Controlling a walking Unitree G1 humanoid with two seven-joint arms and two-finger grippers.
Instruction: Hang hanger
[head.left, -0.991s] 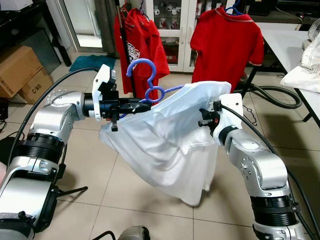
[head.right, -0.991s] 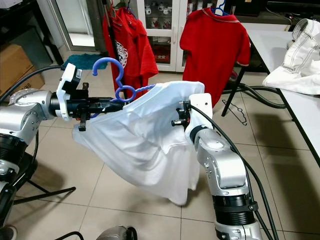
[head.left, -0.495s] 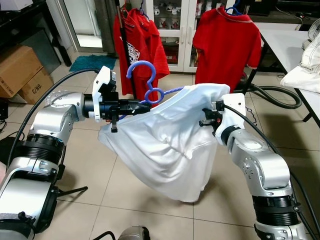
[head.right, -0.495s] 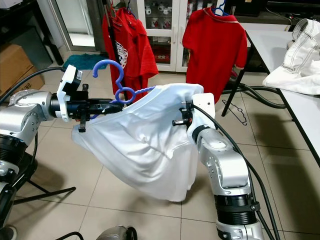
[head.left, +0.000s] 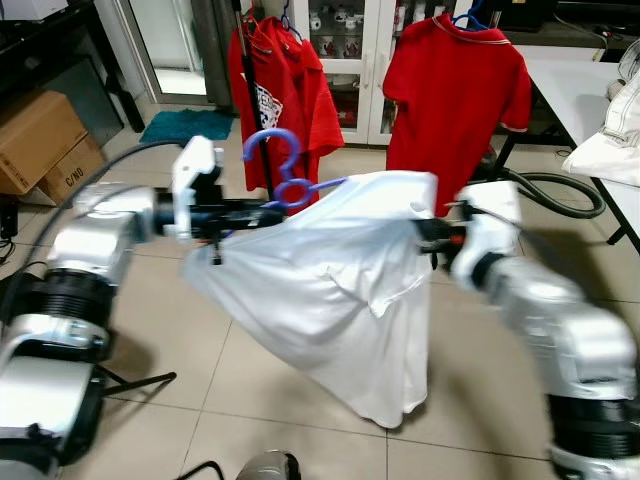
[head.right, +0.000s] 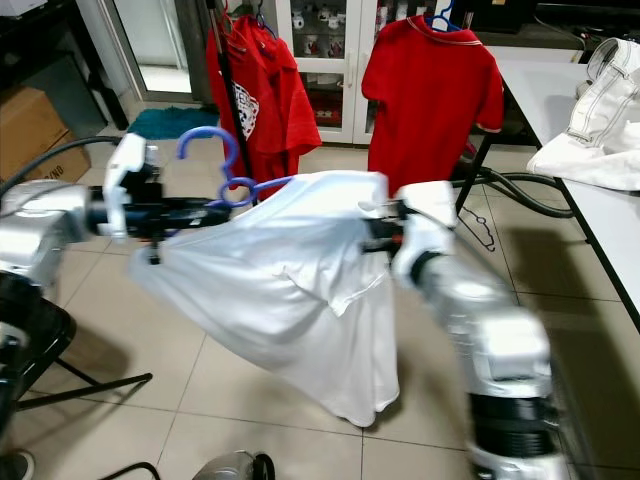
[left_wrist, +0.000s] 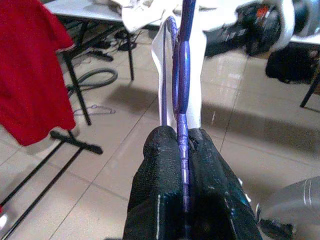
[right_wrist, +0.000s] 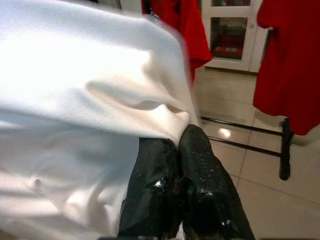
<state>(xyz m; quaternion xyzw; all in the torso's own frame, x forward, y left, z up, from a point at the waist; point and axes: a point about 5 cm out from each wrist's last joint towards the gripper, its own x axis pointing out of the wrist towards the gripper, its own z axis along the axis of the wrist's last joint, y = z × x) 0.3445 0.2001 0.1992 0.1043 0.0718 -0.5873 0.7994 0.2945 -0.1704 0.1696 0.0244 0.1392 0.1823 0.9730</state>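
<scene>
Carrying white shirt (head.left: 330, 270), blue hanger (head.left: 285, 178) rides mid-air between both arms, above tiled floor (head.left: 200, 360), hook up. Left gripper (left_wrist: 183, 145) pinches hanger wire between pressed fingers. Right gripper (right_wrist: 177, 152) clamps shirt's far edge, fingers together. Red shirts (head.left: 455, 85) hang on rack behind. Table (head.right: 600, 210) on right side.

- hanger (head.left: 283, 178): blue-purple, plain
- shirt (head.left: 330, 290) on it: white, no print
- 2 hung shirts behind: red; left one (head.left: 285, 85) w/ white print on front, right one (head.left: 455, 85) plain, thin light trim at collar
- gripper fingers (left_wrist: 200, 195): black; arms silver
- floor (head.left: 250, 400): beige tiles
- mat (head.left: 185, 125): teal
- boxes (head.left: 40, 140): brown cardboard
</scene>
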